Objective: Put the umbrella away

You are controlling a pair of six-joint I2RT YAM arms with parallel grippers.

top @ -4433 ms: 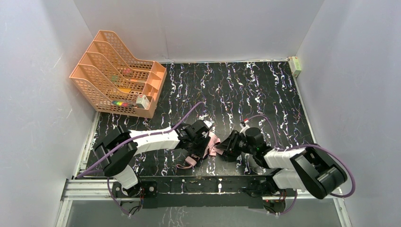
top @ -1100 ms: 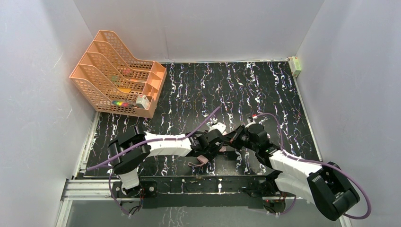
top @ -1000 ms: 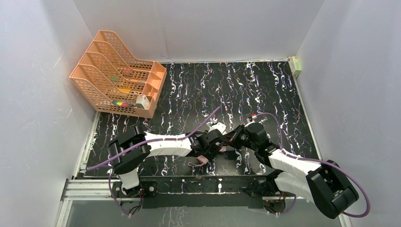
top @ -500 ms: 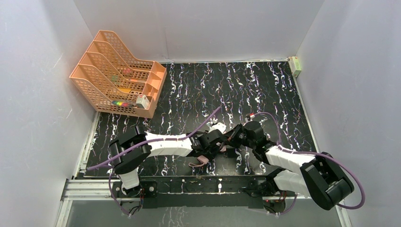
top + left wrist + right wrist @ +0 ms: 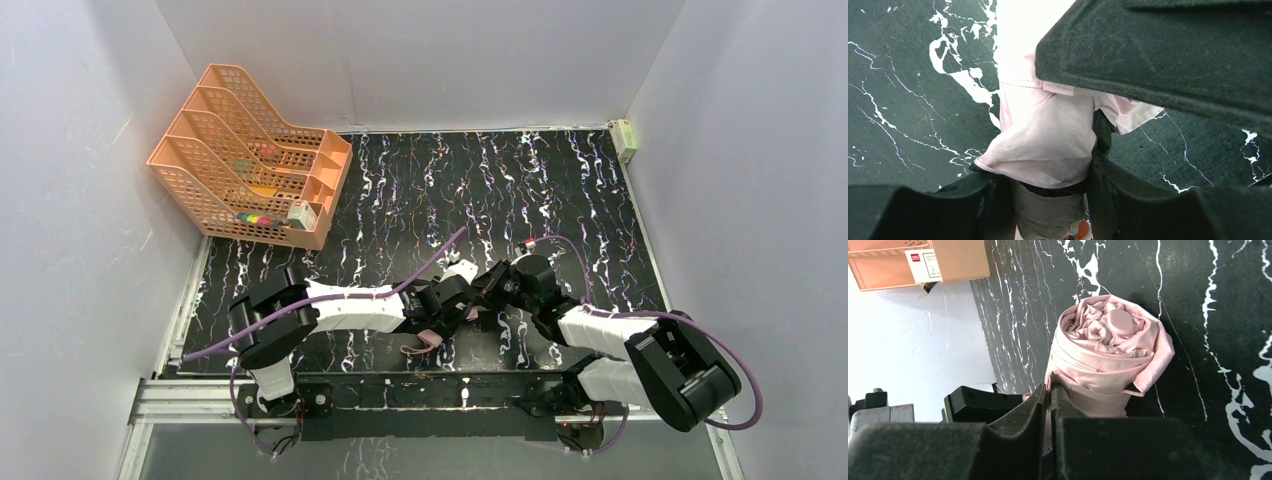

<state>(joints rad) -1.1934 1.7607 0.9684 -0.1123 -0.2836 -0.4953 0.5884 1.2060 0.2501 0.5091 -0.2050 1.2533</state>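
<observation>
The umbrella (image 5: 1108, 347) is folded into a pale pink roll and lies on the black marbled table, seen end-on in the right wrist view. My right gripper (image 5: 1050, 390) is shut, pinching a fold of its pink fabric. In the left wrist view my left gripper (image 5: 1045, 175) is shut around the umbrella's body (image 5: 1043, 145), with pink fabric bulging out of the jaws. In the top view both grippers, left (image 5: 455, 302) and right (image 5: 488, 285), meet near the front middle and hide most of the umbrella. Its pink strap loop (image 5: 418, 346) trails toward the front.
An orange mesh file rack (image 5: 250, 160) stands at the back left, and its labelled end shows in the right wrist view (image 5: 918, 262). A small pale box (image 5: 625, 138) sits in the far right corner. Grey walls close in the table on three sides.
Since the earliest frame the left gripper has shifted slightly right, and the left arm has stretched out. In the last second the right wrist has edged slightly back and left. The left grip is unchanged, but the right gripper has closed since the earliest frame.
</observation>
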